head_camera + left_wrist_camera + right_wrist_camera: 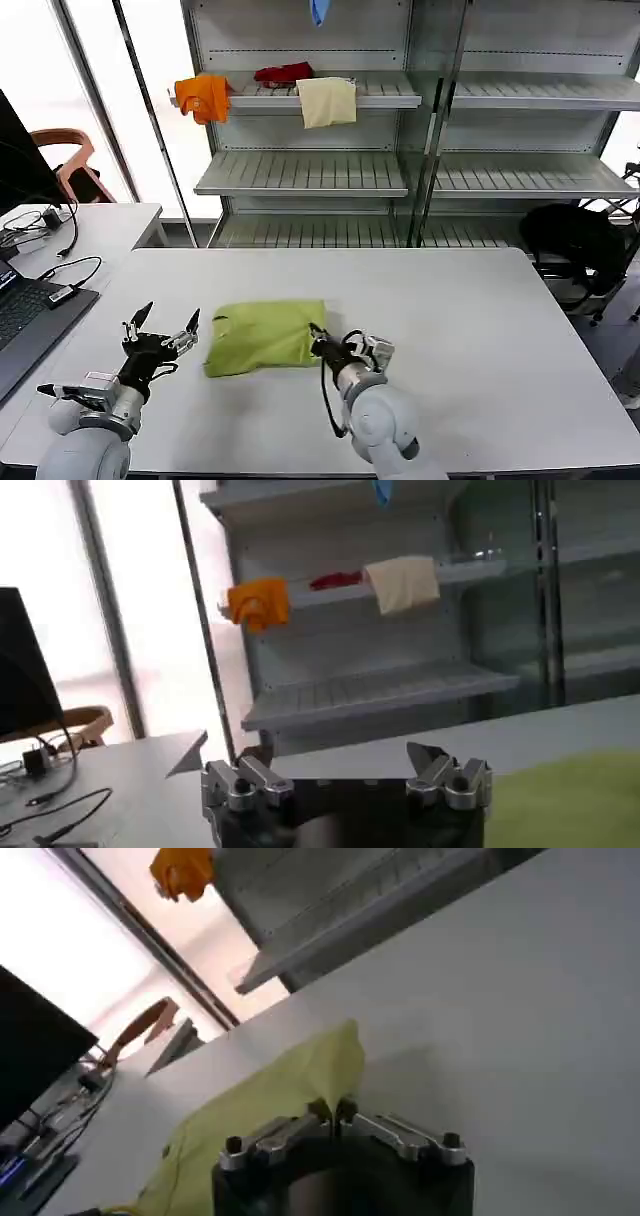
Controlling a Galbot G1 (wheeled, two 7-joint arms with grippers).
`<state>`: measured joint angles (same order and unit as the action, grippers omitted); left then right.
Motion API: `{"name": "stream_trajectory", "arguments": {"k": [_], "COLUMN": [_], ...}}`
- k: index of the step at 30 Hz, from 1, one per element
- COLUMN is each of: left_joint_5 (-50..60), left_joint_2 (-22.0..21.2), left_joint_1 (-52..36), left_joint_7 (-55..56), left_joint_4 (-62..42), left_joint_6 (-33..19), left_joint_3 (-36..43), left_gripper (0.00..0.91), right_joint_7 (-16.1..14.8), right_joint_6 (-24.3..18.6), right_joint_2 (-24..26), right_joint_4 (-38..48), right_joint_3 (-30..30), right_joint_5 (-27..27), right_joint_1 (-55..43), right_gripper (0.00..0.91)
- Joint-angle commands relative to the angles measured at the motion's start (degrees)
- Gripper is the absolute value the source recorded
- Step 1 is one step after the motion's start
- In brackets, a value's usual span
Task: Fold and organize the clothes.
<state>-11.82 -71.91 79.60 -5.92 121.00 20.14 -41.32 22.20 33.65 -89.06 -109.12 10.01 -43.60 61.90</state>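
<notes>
Pinching the lime T-shirt (265, 336) at its right corner, our right tool (322, 345) was clamped on the cloth near the counter's (480, 330) middle; our left tool (160, 328) waited apart beside it. We judged the folded shirt was being dragged to the right.

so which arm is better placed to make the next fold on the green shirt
Right, probably: its end effector is already shut on the green shirt's edge, while the left end effector is open beside it.
</notes>
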Motion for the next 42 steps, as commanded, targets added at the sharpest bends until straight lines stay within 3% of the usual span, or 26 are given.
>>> {"name": "stream_trajectory", "arguments": {"k": [1,7,8,9,10,11,13,14,15,16,17,19,21,23,25,28,29,33,40,42], "left_joint_5": [0.10,0.39,0.39,0.36,0.29,-0.15,-1.78,-3.00,-4.30,-5.72,-6.72,-8.65,-10.01,-11.49,-12.48,-15.08,-16.48,-24.18,-29.88,-29.92], "left_joint_2": [-0.71,-1.08,-1.25,-1.40,-1.55,-1.63,-1.76,-1.76,-1.72,-1.67,-1.61,-1.34,-1.26,-1.13,-1.15,-1.14,-1.15,-0.88,-0.07,0.39], "left_joint_1": [0.21,-0.09,-0.18,-0.25,-0.27,-0.27,-0.28,-0.29,-0.29,-0.29,-0.24,-0.03,0.11,0.34,0.54,1.20,1.35,1.53,2.39,2.77], "left_joint_7": [0.00,-0.06,-0.04,-0.04,-0.05,-0.06,-0.05,-0.01,0.01,0.02,0.05,0.17,0.20,0.38,0.42,0.79,1.39,3.63,4.19,4.19], "left_joint_4": [-0.07,0.00,0.01,0.09,0.22,0.34,0.57,0.59,0.58,0.54,0.52,0.44,0.39,0.32,0.22,0.01,-0.32,-1.44,-3.62,-3.96], "left_joint_6": [0.01,0.37,0.42,0.52,0.64,0.61,0.42,0.39,0.37,0.38,0.37,0.38,0.26,0.25,0.14,-0.37,-0.61,0.04,0.03,0.02], "left_joint_3": [0.23,0.97,1.15,1.28,1.41,1.47,1.38,1.29,1.11,0.93,0.74,0.29,-0.17,-0.53,-0.72,-1.09,-1.26,-2.24,-4.25,-4.77], "left_gripper": [0.907,0.907,0.907,0.907,0.907,0.907,0.907,0.907,0.907,0.907,0.907,0.907,0.907,0.907,0.907,0.907,0.907,0.907,0.907,0.907], "right_joint_7": [-0.20,-2.45,-2.49,-2.71,-4.06,-5.52,-11.02,-11.55,-17.54,-21.86,-24.16,-25.25,-26.51,-24.78,-23.96,-19.43,-16.24,-13.43,-13.79,-16.14], "right_joint_6": [0.03,0.07,0.07,0.07,0.05,0.00,-0.19,-0.21,-0.32,-0.46,-0.62,-3.00,-6.92,-12.68,-13.75,-14.76,-15.04,-16.16,-14.80,-15.27], "right_joint_2": [13.63,17.04,17.08,17.13,17.05,17.01,16.29,16.14,14.08,12.47,12.81,15.09,15.23,16.73,17.61,18.96,19.66,22.30,24.13,24.17], "right_joint_4": [-6.81,-7.92,-7.89,-7.84,-7.79,-7.81,-8.23,-8.42,-9.13,-9.51,-10.02,-11.08,-10.88,-9.61,-8.11,-5.29,-2.09,1.02,0.56,-0.87], "right_joint_3": [11.22,15.92,16.10,16.41,17.05,17.15,17.97,18.31,20.01,21.66,22.07,22.89,25.42,27.68,30.30,33.41,35.27,38.97,41.70,42.19], "right_joint_5": [-8.65,-8.84,-8.63,-8.28,-5.89,-3.69,7.41,8.41,19.56,26.78,31.57,32.06,40.42,45.16,48.71,48.10,47.96,46.50,42.16,38.10], "right_joint_1": [3.38,6.21,6.28,6.38,6.72,6.92,8.35,8.72,10.02,10.85,11.30,12.43,13.05,13.59,14.06,14.62,14.55,16.72,19.30,19.96], "right_gripper": [0.000,0.000,0.151,0.403,0.907,0.907,0.907,0.907,0.907,0.907,0.907,0.907,0.907,0.907,0.907,0.907,0.907,0.907,0.907,0.907]}}
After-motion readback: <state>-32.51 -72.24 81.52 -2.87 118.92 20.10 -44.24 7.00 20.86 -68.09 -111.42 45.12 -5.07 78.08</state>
